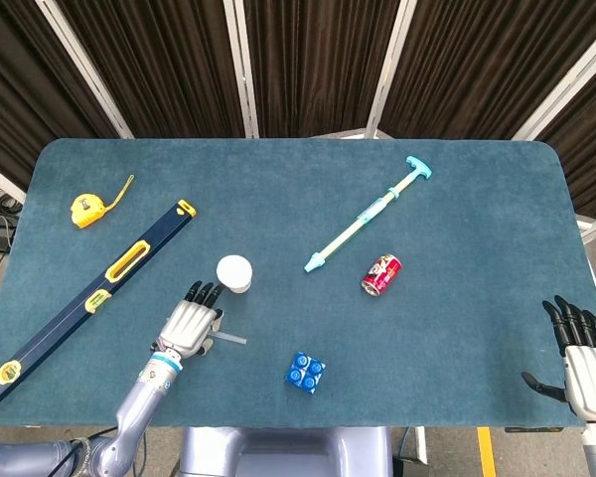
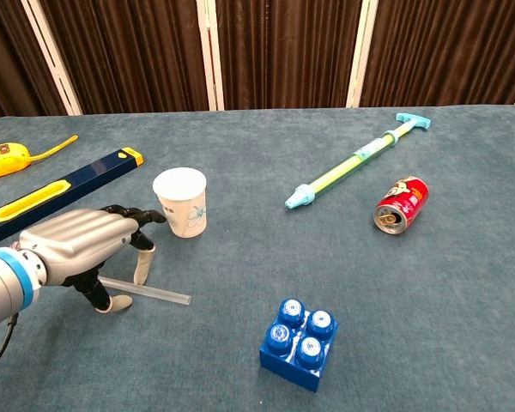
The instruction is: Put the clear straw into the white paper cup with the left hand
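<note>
On the counter [image 1: 457,199], at the left, the left robot hand [image 2: 86,245] arches over the straw [image 2: 154,293], fingertips [image 2: 141,273] down beside it, nothing gripped. Just right stands the cup [image 2: 180,202], upright. Far right, the right robot hand [image 1: 581,353] hangs unclenched, holding nothing.

**Even overhead light, soft shadows, sharp frames**

Both views are brightly and evenly lit from above. The blue-green felt table [image 1: 457,209] shows no glare. Shadows are faint and short: a soft patch lies under the left hand [image 2: 81,245] in the chest view, and a thin one beside the blue toy brick [image 2: 299,343]. The red drink can [image 2: 400,204] carries a small highlight. The dark curtains at the far side stay deep and dim. Focus holds across both frames, with no motion blur. In the head view the table's far edge bows slightly, a mild wide-angle bend.
</note>
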{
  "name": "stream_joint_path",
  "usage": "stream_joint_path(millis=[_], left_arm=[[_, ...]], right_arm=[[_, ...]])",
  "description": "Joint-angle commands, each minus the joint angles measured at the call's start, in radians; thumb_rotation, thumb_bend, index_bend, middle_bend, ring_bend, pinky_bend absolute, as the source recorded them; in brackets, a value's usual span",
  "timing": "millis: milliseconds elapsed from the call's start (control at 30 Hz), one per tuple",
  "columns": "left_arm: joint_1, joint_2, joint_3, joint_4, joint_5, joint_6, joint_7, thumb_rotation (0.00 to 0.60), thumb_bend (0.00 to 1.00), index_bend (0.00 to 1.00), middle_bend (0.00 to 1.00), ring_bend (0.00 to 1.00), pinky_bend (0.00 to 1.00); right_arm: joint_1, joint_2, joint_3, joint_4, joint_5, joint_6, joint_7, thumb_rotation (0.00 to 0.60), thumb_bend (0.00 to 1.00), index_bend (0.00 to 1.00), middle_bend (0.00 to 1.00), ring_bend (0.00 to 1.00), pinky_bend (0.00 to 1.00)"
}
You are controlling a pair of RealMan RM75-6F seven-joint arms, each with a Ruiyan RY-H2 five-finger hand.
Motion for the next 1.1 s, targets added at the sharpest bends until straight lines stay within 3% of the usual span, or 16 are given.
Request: stream_joint_path(millis=[33, 800, 1100], left_arm=[[0.001, 0.0, 0.004, 0.004, 0.002, 0.004, -0.003, 0.6, 0.31, 0.54, 0.0, 0.0, 0.0], [-0.005, -0.002, 0.012, 0.007, -0.002, 0.024, -0.006, 0.6, 0.37, 0.59, 0.0, 0.0, 0.0], [0.001, 0.073, -0.017, -0.092, 0.042, 0.075, -0.044, 0.6, 0.37, 0.59, 0.0, 0.0, 0.0]], right_arm=[[0.0, 0.0, 0.0, 0.0, 0.0, 0.0, -0.001, 0.6, 0.09, 0.0, 0.0, 0.0, 0.0], [0.0, 0.0, 0.0, -0.001, 0.001, 0.0, -0.001, 0.6, 0.09, 0.0, 0.0, 0.0, 0.0], [0.0, 0.0, 0.0, -0.001, 0.001, 0.0, -0.001, 0.6, 0.09, 0.0, 0.0, 0.0, 0.0]])
